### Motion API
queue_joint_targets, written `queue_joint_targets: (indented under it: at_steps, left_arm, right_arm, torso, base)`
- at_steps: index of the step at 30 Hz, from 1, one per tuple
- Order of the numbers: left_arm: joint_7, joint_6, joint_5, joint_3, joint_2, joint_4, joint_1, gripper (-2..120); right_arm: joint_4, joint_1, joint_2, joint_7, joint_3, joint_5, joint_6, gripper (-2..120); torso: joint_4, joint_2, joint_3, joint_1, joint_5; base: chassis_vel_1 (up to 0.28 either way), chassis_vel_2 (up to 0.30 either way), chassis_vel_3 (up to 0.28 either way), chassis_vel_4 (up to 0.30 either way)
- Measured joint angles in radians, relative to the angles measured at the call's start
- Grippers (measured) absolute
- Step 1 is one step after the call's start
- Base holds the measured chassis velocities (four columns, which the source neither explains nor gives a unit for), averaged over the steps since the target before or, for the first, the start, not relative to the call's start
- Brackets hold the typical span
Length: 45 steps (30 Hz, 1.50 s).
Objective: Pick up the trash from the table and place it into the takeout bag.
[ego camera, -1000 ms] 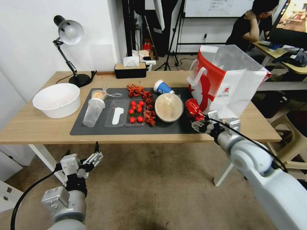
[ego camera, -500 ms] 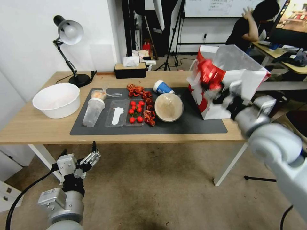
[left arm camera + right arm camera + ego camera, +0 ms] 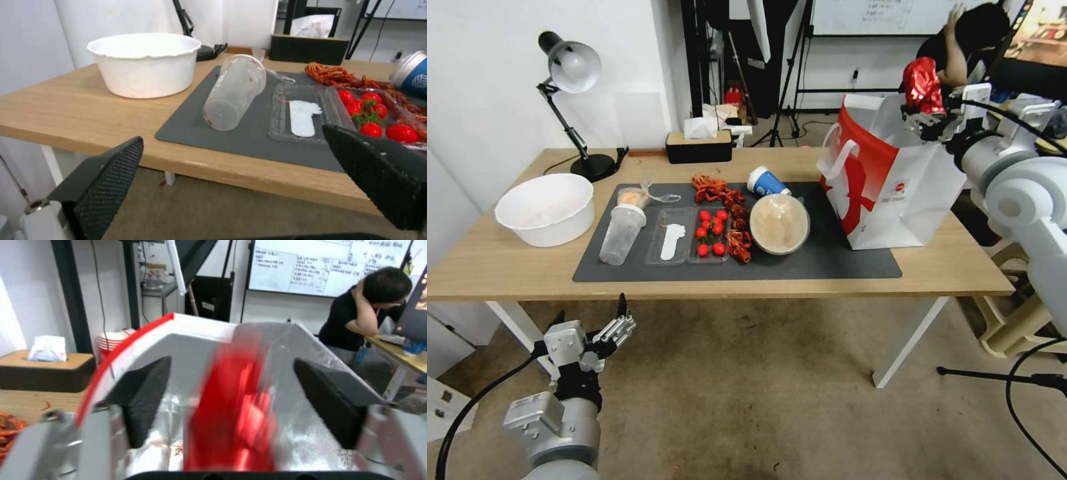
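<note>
A light-wood table [image 3: 507, 267] carries a white takeout bag [image 3: 907, 193] at its right end. Above the bag's open top, the right hand [image 3: 928, 115] is spread, the crushed red can [image 3: 922, 83] loose between its fingers. The left hand [image 3: 602, 328] is held spread in front of the table edge

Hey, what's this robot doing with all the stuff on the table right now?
It is clearing trash into the takeout bag. The right gripper is above the bag's open top with its fingers spread, and the crushed red can sits between them, blurred in the wrist view as if dropping. The left gripper is held open in front of the table's front edge. The lidded bowl, blue cup and clear plastic cup remain on the mat.
</note>
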Motion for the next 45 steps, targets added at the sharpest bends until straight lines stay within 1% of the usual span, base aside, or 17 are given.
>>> queue_joint_targets:
  at_steps: [4,6,12,19,23,25,26,29,30,32,33,36,37,40,41,44,45]
  left_arm:
    - [0.000,0.000,0.000,-0.003,0.000,0.000,0.002,100]
    - [0.000,0.000,0.000,-0.007,0.001,0.000,0.004,100]
    - [0.001,-0.001,-0.003,-0.017,0.004,-0.002,0.004,100]
    - [0.001,-0.001,-0.005,-0.017,0.004,-0.005,0.003,100]
    - [0.001,-0.001,-0.009,-0.023,0.004,-0.008,0.005,100]
    - [0.002,-0.002,-0.011,-0.025,0.004,-0.008,0.004,100]
    - [0.002,-0.002,-0.011,-0.025,0.004,-0.008,0.004,100]
    - [0.003,-0.003,-0.012,-0.025,0.001,-0.008,0.003,100]
    - [0.003,-0.003,-0.012,-0.025,0.001,-0.008,0.003,100]
    - [0.003,-0.004,-0.016,-0.028,0.000,-0.004,0.000,100]
    - [0.003,-0.004,-0.016,-0.028,0.000,-0.004,0.000,100]
    - [0.003,-0.005,-0.017,-0.026,-0.002,-0.003,-0.002,100]
    - [0.003,-0.005,-0.017,-0.026,-0.002,-0.003,-0.002,100]
    - [0.004,-0.010,-0.014,-0.022,-0.007,-0.002,0.000,100]
    - [0.004,-0.010,-0.014,-0.022,-0.007,-0.002,0.000,100]
    - [0.004,-0.016,-0.012,-0.022,-0.008,0.000,0.003,100]
    - [0.004,-0.016,-0.012,-0.022,-0.008,0.000,0.003,100]
  right_arm:
    - [-0.009,-0.001,0.004,-0.002,0.000,-0.008,0.000,86]
    - [-0.011,-0.002,0.006,-0.006,0.000,-0.012,0.003,98]
    - [0.011,-0.008,0.003,-0.016,0.002,-0.009,0.028,100]
    - [0.037,-0.008,0.003,-0.008,0.003,0.010,0.028,100]
    - [0.092,-0.030,0.003,-0.010,0.002,0.052,0.052,100]
    - [0.176,-0.096,0.001,-0.025,0.011,0.085,0.099,100]
    - [0.176,-0.096,0.001,-0.025,0.011,0.085,0.099,100]
    - [0.261,-0.194,-0.024,-0.033,0.022,0.095,0.138,100]
    - [0.261,-0.194,-0.024,-0.033,0.022,0.095,0.138,100]
    - [0.326,-0.281,-0.033,-0.023,0.027,0.065,0.163,100]
    - [0.326,-0.281,-0.033,-0.023,0.027,0.065,0.163,100]
    - [0.369,-0.414,-0.027,-0.016,0.051,-0.029,0.232,100]
    - [0.369,-0.414,-0.027,-0.016,0.051,-0.029,0.232,100]
    - [0.387,-0.589,-0.003,-0.028,0.091,-0.164,0.361,100]
    - [0.387,-0.589,-0.003,-0.028,0.091,-0.164,0.361,100]
    - [0.349,-0.780,0.060,-0.075,0.107,-0.312,0.561,100]
    - [0.349,-0.780,0.060,-0.075,0.107,-0.312,0.561,100]
  torso:
    - [0.0000,0.000,0.000,0.000,-0.0002]
    - [0.0000,0.000,0.000,0.000,0.0000]
    - [0.0000,0.000,0.000,0.000,-0.0003]
    - [0.0000,0.000,0.000,0.000,-0.0003]
    - [0.0001,0.000,0.000,0.000,-0.0003]
    - [0.0001,0.000,0.000,0.000,-0.0003]
    - [0.0001,0.000,0.000,0.000,-0.0003]
    - [-0.0001,0.000,0.000,0.000,-0.0002]
    - [-0.0001,0.000,0.000,0.000,-0.0002]
    - [0.0001,0.000,0.000,0.000,-0.0005]
    - [0.0001,0.000,0.000,0.000,-0.0005]
    - [0.0000,0.000,0.000,0.000,-0.0002]
    - [0.0000,0.000,0.000,0.000,-0.0002]
    - [0.0001,0.000,0.000,0.000,-0.0006]
    - [0.0001,0.000,0.000,0.000,-0.0006]
    - [-0.0003,0.000,0.000,0.000,0.0001]
    - [-0.0003,0.000,0.000,0.000,0.0001]
  base:
    - [0.000,0.000,0.000,0.000]
    - [0.000,0.000,0.000,0.000]
    - [0.000,0.000,0.000,0.000]
    - [0.000,0.000,0.000,0.000]
    - [0.000,0.000,0.000,0.000]
    - [0.000,0.000,0.000,0.000]
    - [0.000,0.000,0.000,0.000]
    - [0.000,0.000,0.000,0.000]
    - [0.000,0.000,0.000,0.000]
    - [0.000,0.000,0.000,0.000]
    - [0.000,0.000,0.000,0.000]
    - [0.000,0.000,0.000,0.000]
    - [0.000,0.000,0.000,0.000]
    - [0.000,0.000,0.000,0.000]
    - [0.000,0.000,0.000,0.000]
    - [0.000,0.000,0.000,0.000]
    - [0.000,0.000,0.000,0.000]
